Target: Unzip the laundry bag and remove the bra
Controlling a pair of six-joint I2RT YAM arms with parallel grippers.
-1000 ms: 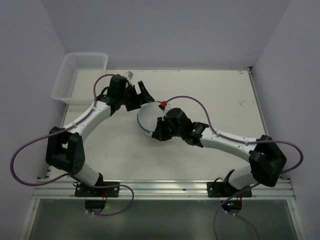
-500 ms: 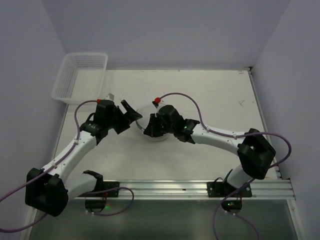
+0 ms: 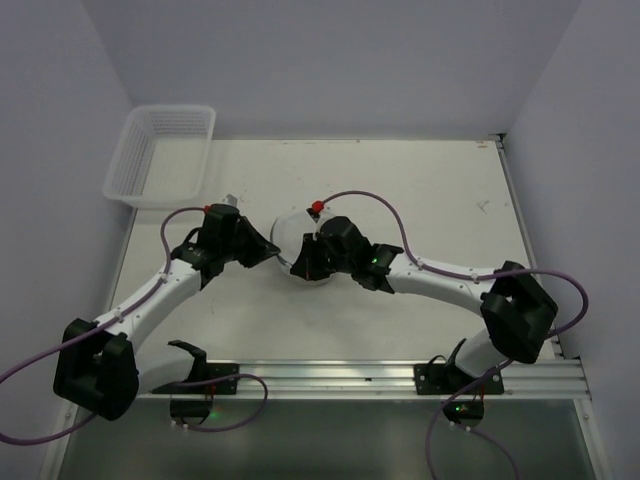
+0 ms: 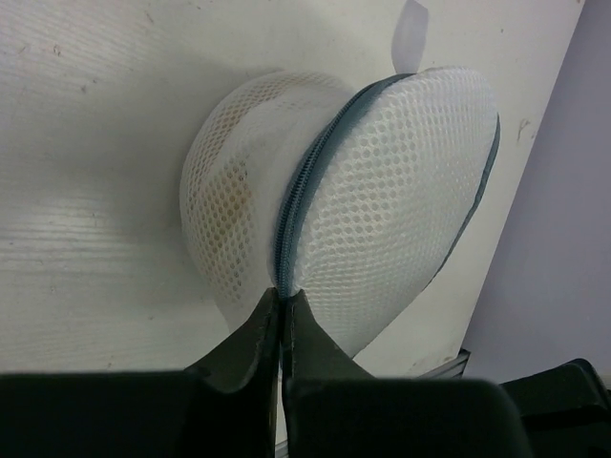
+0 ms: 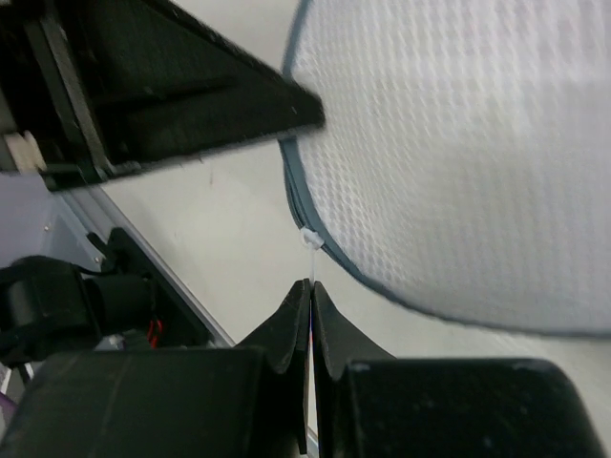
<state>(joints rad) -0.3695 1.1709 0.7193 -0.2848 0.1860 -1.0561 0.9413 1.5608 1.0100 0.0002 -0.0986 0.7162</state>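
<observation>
L gripper now shut, open half a sec ago, pinching laundry bag at zip seam, mid table, nearer left edge; R gripper shut, seemingly on zip pull. Risk: seam slips, bag drags w/o unzipping

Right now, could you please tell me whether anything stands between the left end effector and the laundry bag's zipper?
Nothing visible does: the left end effector is shut right against the zipper on the laundry bag.
</observation>
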